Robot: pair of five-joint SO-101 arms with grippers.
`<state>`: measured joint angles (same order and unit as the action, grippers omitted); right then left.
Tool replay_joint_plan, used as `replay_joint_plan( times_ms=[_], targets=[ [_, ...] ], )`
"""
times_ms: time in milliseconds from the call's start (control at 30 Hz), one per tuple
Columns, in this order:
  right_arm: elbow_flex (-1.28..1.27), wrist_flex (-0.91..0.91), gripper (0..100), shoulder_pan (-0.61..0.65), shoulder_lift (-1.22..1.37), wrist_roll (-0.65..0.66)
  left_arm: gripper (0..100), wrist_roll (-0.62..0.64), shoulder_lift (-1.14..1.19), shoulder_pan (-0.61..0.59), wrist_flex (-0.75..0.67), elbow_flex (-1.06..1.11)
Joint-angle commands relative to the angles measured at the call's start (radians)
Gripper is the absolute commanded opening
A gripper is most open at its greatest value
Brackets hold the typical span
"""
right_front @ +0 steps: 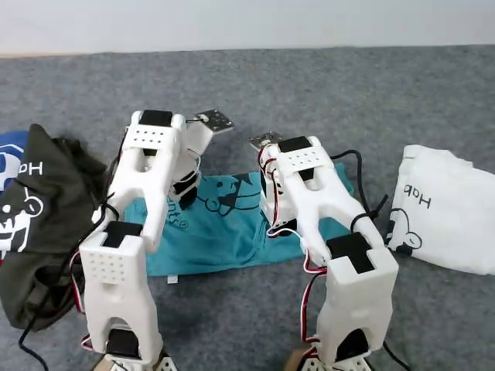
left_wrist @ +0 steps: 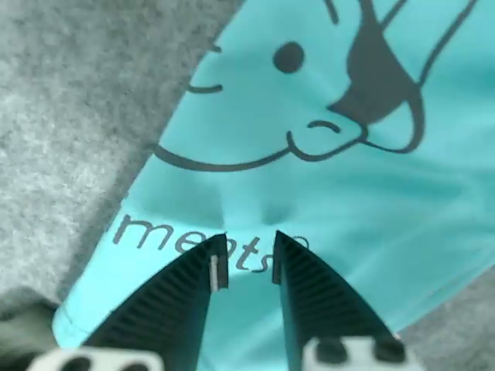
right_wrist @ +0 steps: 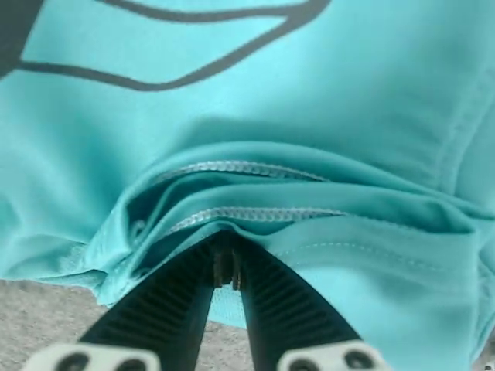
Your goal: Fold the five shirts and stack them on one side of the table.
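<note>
We judge the step in hand to be a fold of the teal shirt [right_front: 224, 228], which lies flat between the two arms on the grey, felt-like surface [right_front: 348, 85]. The right pincer [right_wrist: 226, 267] is pressed together on a bunched hem, with stitched edges layered just above its tips. The left pincer [left_wrist: 244, 261] stands narrowly spread over the printed lettering, with no cloth gathered between its ribbed jaws. For a clean fold, the left should take a matching edge before either arm lifts. Both should then travel evenly so the thin, smooth knit neither slips nor creases. A folded white shirt [right_front: 445, 212] lies beyond the right arm, and a rumpled dark heap of shirts [right_front: 46, 216] lies beyond the left.
</note>
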<state>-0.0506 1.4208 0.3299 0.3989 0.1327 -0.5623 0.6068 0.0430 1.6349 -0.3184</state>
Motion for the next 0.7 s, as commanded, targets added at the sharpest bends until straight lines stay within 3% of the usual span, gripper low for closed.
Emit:
replay_joint_plan(
  times_ms=[0, 200, 467, 667],
  targets=[
    [0.008, 0.005, 0.9, -0.012, -0.016, -0.005, 10, 0.002, -0.014, -0.014, 0.074, -0.041],
    [0.008, 0.002, 0.9, -0.012, -0.016, -0.005, 11, -0.051, -0.137, -0.046, 0.121, 0.045],
    [0.008, 0.005, 0.9, -0.019, -0.018, -0.005, 11, -0.201, -0.423, -0.066, 0.118, 0.407],
    [0.035, 0.005, 0.9, -0.024, -0.018, -0.003, 11, -0.284, -0.437, -0.146, 0.061, 0.479]
  ],
)
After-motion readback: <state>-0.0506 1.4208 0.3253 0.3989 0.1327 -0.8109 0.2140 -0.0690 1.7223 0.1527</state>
